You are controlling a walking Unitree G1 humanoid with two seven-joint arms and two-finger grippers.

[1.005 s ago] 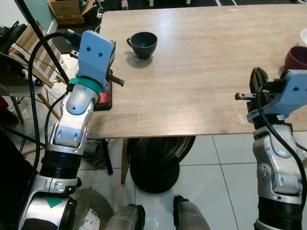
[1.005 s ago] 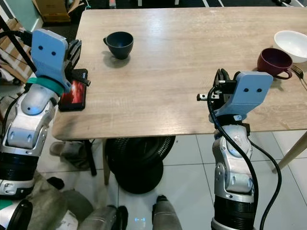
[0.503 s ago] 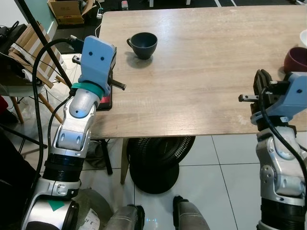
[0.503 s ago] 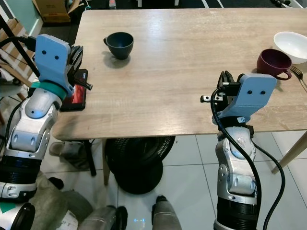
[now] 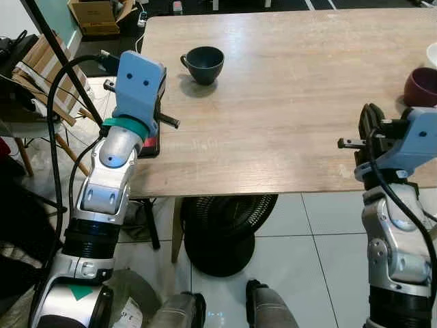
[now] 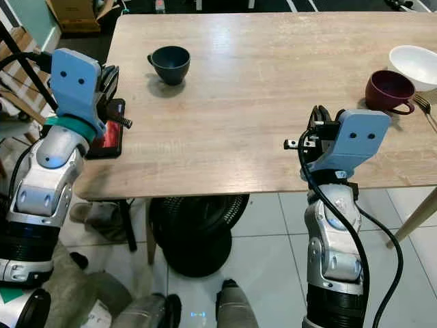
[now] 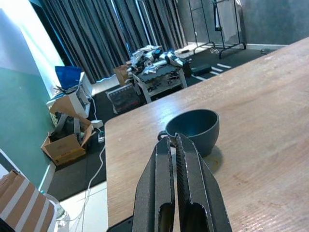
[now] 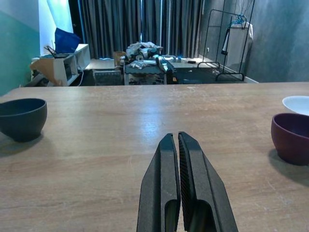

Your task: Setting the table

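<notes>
Wooden table [image 6: 259, 102]: carrying all items listed.

Dark blue cup [image 6: 169, 63]: sitting upright near the far left corner, handle pointing toward the left edge.

Maroon cup [image 6: 388, 91]: standing close to the right edge; white bowl [image 6: 415, 61] lying just beyond it, toward the far right corner.

Fork [image 6: 426, 108]: resting at the right edge, beside the maroon cup.

Phone [image 6: 109, 137]: lying flat at the left edge, screen glowing red.

Left gripper [image 7: 175, 145]: hovering over the left edge above the phone, fingers pressed together, gripping nothing, pointing toward the dark blue cup.

Right gripper [image 8: 178, 140]: hanging over the near edge, fingers pressed together, gripping nothing.
</notes>
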